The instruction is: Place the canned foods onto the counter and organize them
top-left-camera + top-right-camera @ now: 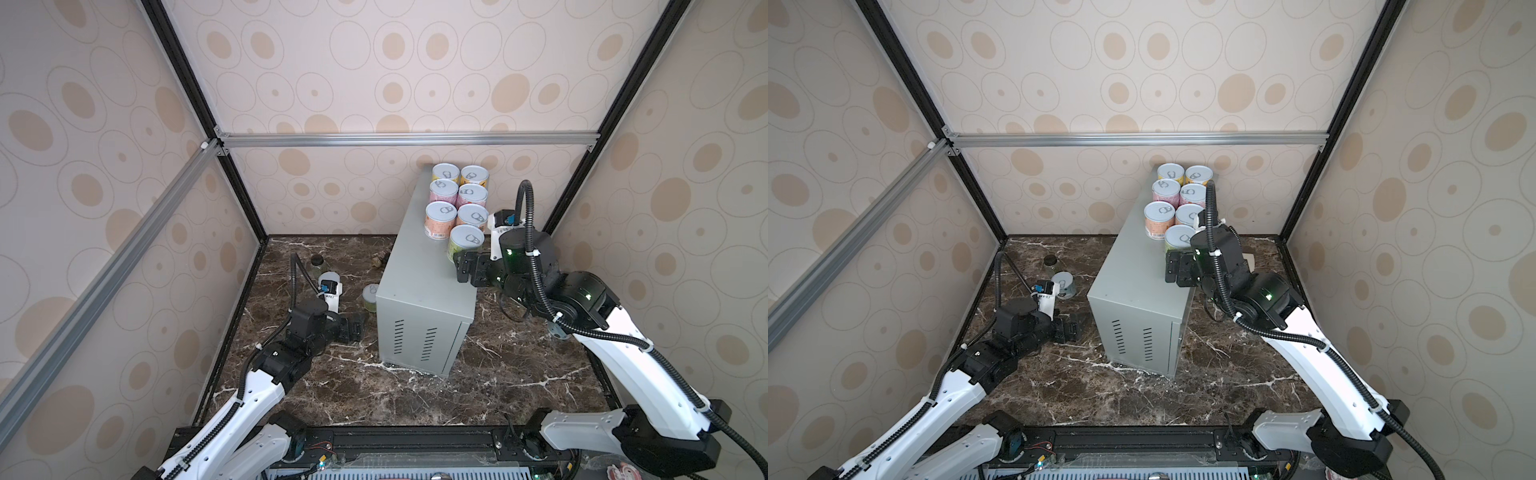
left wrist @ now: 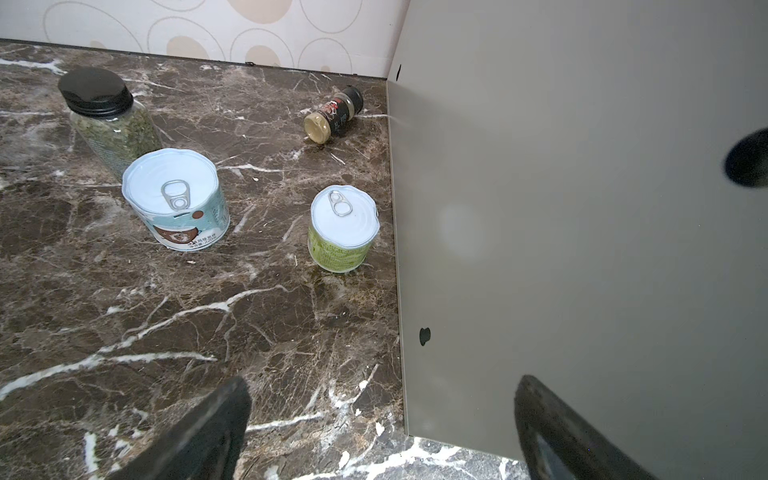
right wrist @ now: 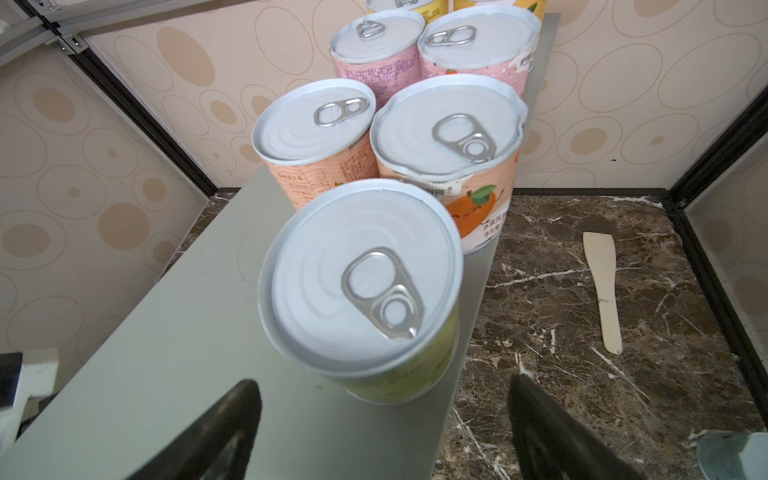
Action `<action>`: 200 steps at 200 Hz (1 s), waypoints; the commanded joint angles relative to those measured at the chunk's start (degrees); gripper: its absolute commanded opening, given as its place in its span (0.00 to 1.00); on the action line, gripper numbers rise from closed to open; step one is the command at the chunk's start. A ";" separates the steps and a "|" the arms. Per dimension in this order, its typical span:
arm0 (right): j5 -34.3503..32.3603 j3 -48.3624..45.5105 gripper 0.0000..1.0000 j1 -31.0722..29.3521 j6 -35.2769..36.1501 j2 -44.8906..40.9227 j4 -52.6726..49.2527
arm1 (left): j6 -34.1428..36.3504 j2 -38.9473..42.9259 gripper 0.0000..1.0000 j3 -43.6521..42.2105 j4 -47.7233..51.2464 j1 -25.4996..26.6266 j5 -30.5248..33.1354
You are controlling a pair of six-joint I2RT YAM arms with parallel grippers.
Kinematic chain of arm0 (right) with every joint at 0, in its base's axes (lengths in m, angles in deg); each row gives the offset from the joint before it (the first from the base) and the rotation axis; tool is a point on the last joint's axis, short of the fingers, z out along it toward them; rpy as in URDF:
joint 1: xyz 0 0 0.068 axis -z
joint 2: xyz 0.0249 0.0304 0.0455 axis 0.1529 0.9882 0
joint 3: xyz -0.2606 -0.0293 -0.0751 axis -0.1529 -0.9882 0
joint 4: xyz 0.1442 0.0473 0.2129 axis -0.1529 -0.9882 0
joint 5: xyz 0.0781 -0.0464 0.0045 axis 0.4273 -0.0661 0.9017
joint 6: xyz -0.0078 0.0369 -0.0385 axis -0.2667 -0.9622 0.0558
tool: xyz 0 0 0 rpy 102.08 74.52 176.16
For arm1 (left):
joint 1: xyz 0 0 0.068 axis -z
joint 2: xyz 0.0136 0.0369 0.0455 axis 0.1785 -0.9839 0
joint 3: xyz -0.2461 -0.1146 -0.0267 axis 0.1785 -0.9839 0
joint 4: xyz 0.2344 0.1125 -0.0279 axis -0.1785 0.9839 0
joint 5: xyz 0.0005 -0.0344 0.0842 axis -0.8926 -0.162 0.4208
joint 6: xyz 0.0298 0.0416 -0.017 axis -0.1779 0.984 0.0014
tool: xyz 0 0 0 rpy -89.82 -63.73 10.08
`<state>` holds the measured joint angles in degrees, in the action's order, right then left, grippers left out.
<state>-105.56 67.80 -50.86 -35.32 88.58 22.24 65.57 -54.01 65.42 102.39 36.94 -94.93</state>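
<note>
Several canned foods stand in two rows on the far end of the counter [image 1: 415, 286] [image 1: 1133, 286]. The nearest is a green-labelled can [image 1: 465, 242] [image 3: 359, 291] by the counter's right edge. My right gripper [image 1: 467, 269] [image 3: 384, 384] hovers just in front of it, open, with nothing between its fingers. Down on the marble, a white-blue can [image 2: 176, 199] [image 1: 1065, 284] and a second green can [image 2: 343, 232] [image 1: 370, 297] stand upright left of the counter. My left gripper [image 1: 357, 326] [image 2: 384, 384] is open and empty, low over the marble near the counter's front left corner.
A black-lidded glass jar [image 2: 108, 116] stands behind the white-blue can. A small spice bottle [image 2: 334, 118] lies on its side near the back wall. A wooden spatula [image 3: 602, 286] lies on the marble right of the counter. Patterned walls and black frame posts close the cell in.
</note>
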 commanded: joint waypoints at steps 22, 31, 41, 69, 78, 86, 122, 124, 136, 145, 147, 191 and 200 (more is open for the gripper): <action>-2.98 1.38 0.85 -0.28 -0.31 2.29 0.77 | 1.61 0.22 0.99 0.01 -0.72 -0.46 0.34; -3.52 1.67 0.83 -0.29 -0.28 2.60 0.48 | 1.60 0.22 0.99 -0.04 -0.71 -0.49 0.36; -4.20 2.02 0.81 -0.29 -0.20 2.83 0.02 | 1.60 0.26 0.99 0.06 -0.73 -0.46 0.35; -5.83 2.38 0.76 -0.12 -0.25 3.04 -0.89 | 1.60 0.23 0.99 -0.02 -0.73 -0.46 0.35; -6.14 2.32 0.75 -0.12 -0.28 3.04 -0.98 | 1.60 0.29 0.99 0.04 -0.73 -0.46 0.34; -6.41 2.34 0.74 0.01 -0.28 2.97 -1.16 | 1.60 0.25 0.99 -0.01 -0.73 -0.50 0.29; -6.25 2.16 0.71 1.31 -0.75 2.88 -1.95 | 1.53 0.32 0.99 0.01 -0.65 -0.45 0.41; -6.21 2.06 0.71 1.33 -0.72 2.84 -1.84 | 1.52 0.31 0.99 -0.03 -0.69 -0.52 0.44; -5.78 1.90 0.71 1.42 -0.74 2.83 -1.61 | 1.51 0.31 0.99 -0.03 -0.65 -0.46 0.51; -5.44 1.94 0.71 1.45 -0.72 2.83 -1.54 | 1.51 0.26 0.99 0.03 -0.64 -0.46 0.59; -5.37 1.94 0.71 1.46 -0.65 2.90 -1.52 | 1.51 0.29 0.99 0.02 -0.65 -0.42 0.61; -1.31 1.53 0.82 1.47 -0.01 2.74 -0.50 | 1.60 -0.04 0.99 -0.03 -0.52 -0.46 0.97; -0.68 1.49 0.84 1.40 0.07 2.49 -0.47 | 1.60 -0.20 0.99 -0.03 -0.47 -0.45 1.19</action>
<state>-108.21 68.63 -49.59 -35.45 91.66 21.89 65.57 -54.01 65.37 102.41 36.94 -94.66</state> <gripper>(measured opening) 0.821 0.991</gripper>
